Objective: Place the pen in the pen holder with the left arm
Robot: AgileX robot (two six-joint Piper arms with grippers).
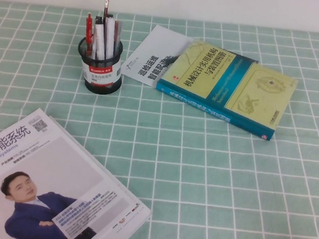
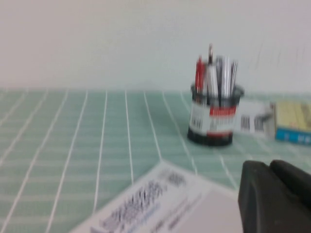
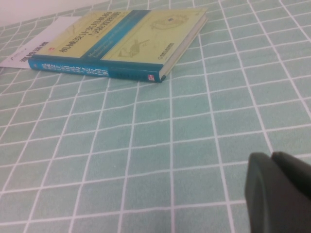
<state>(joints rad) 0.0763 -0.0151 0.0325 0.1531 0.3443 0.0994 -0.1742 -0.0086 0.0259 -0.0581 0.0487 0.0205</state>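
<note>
White plastic pen (image 1: 109,37), light, stiff, slick, best pinched mid-barrel, apparently already upright in mesh pen holder (image 1: 100,66) w/ others; left claw (image 2: 272,196) clenched empty over magazine (image 1: 43,190), right claw (image 3: 279,187) clenched, parked above worktop (image 1: 210,182).

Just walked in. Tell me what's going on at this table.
Nothing is being handled right now. The pen holder stands on the green checked tablecloth, full of pens, with a white pen upright among them. The left gripper is shut and empty, low over the magazine and facing the holder. The right gripper sits low over bare cloth near the yellow and blue book, and looks shut and empty.
</note>
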